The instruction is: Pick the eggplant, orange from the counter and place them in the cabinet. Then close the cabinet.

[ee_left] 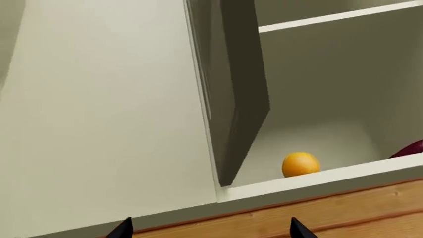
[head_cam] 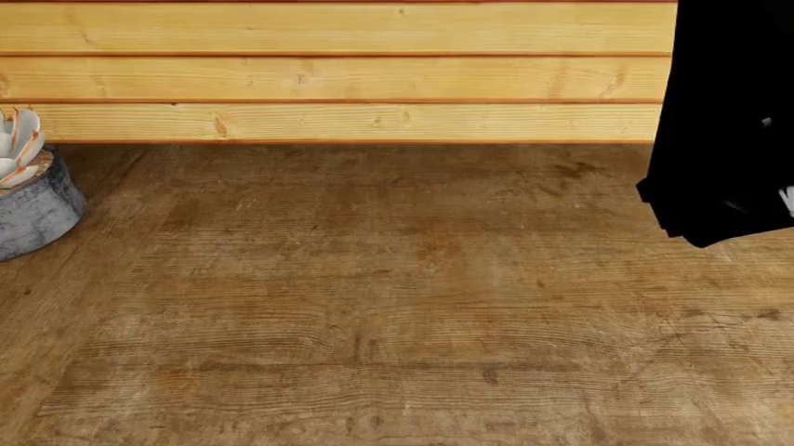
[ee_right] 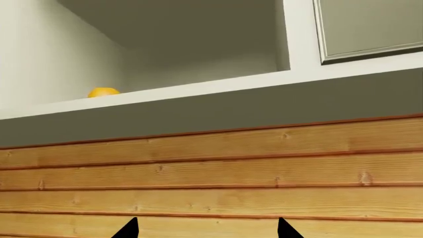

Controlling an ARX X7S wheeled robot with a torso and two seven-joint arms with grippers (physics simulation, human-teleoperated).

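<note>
Pale wood planks point(head_cam: 335, 74) make the wall behind the broad brown worktop point(head_cam: 372, 297), which in the head view carries only a grey pot with a pale plant point(head_cam: 32, 200) at its far left edge. A black part of the right arm point(head_cam: 726, 121) hangs at the right side of this view.

Both wrist views look up at the cabinet point(ee_left: 106, 99), which is white outside and grey inside. Its door point(ee_left: 241, 89) stands open. The orange point(ee_left: 300, 164) lies on the bottom shelf of the cabinet, close to the front lip. The eggplant point(ee_left: 411, 148) lies on the same shelf, apart from the orange; only a dark-purple end of it shows at the picture's edge.

The left gripper point(ee_left: 210, 229) has its jaws spread apart and they hold nothing. The right gripper point(ee_right: 206, 228) is the same: two black tips well apart, with only the plank wall between them.
</note>
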